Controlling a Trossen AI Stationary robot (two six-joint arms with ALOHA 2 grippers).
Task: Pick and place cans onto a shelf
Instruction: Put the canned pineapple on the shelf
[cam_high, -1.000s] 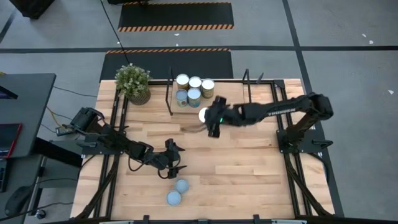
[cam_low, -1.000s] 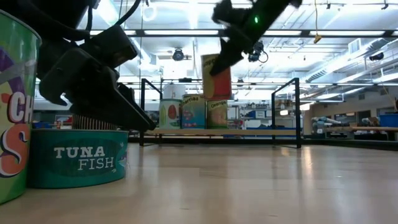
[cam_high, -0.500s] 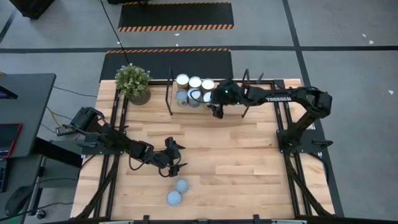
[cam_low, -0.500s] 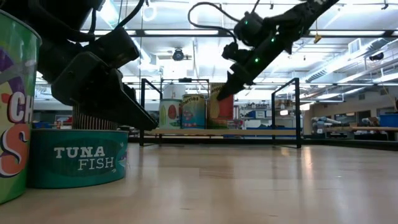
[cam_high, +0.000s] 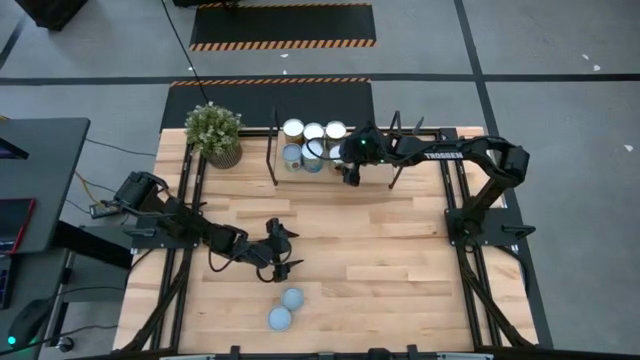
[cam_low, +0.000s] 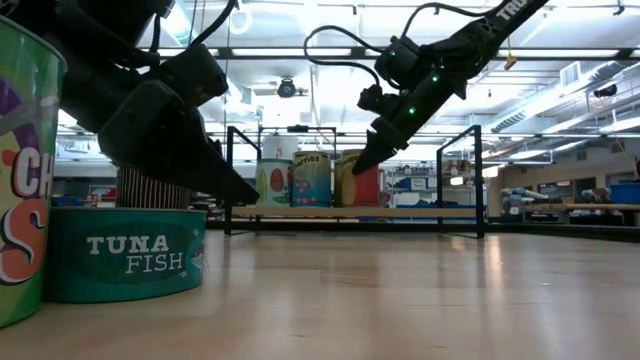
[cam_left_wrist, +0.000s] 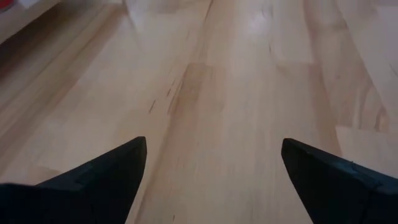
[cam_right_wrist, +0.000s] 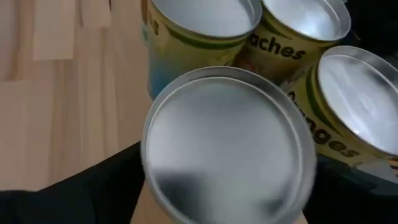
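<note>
— Wooden table under bright hall lights, shelf along far edge. How far along?

— Well past halfway, judging by count. Five cans up on shelf, packed in two rows, just beyond right tool.

— And right tool itself?

— Opening around sixth can, silver lid framed between both dark fingers. Pushed in close against three nearest neighbours, touching or nearly so by wrist view. Seemingly down at plank level from low view, though impossible to confirm contact underneath.

— So not released?

— Just released. Probably at very end of placing: only backing off left, without nudging anything alongside.

— Left tool?

— Left tool spread wide, gripping nothing, only bare table between fingertips. Hovers low, well apart from shelf. First tin just beside fingertips, second tin a little further out, past first one. Neither touched.

— Remaining work, then?

— Backing off from sixth can, then two more pick-ups and two more trips. Roughly three quarters done, as a guess. Plenty of free plank to open side of right tool, so no shortage of room for both.

— Anything else up there?

— Potted plant beside shelf, off to far side of stacked cans from right tool. Not part of job.
</note>
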